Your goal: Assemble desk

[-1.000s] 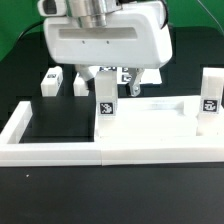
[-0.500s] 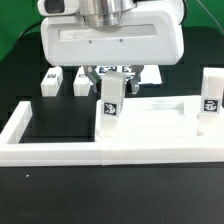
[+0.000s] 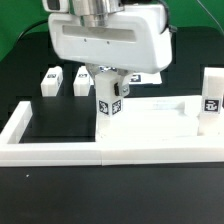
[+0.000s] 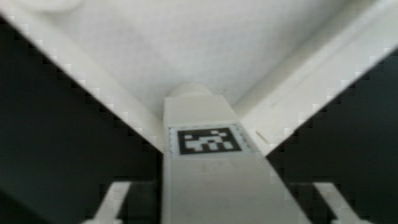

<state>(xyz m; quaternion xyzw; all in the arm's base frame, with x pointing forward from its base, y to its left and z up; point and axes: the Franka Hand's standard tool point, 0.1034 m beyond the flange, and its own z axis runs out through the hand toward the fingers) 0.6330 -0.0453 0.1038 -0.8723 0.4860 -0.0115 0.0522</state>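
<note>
The white desk top [image 3: 160, 118] lies inside the border wall, rim up. My gripper [image 3: 108, 78] is shut on a white tagged leg [image 3: 108, 103] and holds it upright at the top's corner on the exterior view's left. Two tagged faces of that leg show. In the wrist view the leg [image 4: 214, 145] runs down the middle between my fingers [image 4: 118, 200], and my gripper [image 4: 221, 202] looks down on the top's corner rim [image 4: 125, 70]. A second leg [image 3: 210, 100] stands at the top's corner on the exterior view's right. Two loose legs [image 3: 51, 79] lie behind.
The long low white U-shaped border wall [image 3: 70, 152] runs along the front and up both sides. The second loose leg [image 3: 82, 80] lies just behind my gripper on the black table. A green surface shows at the back left.
My gripper has turned about its axis, and the leg has turned with it: one tagged face showed before, two show now. The leg stays at the same corner.
</note>
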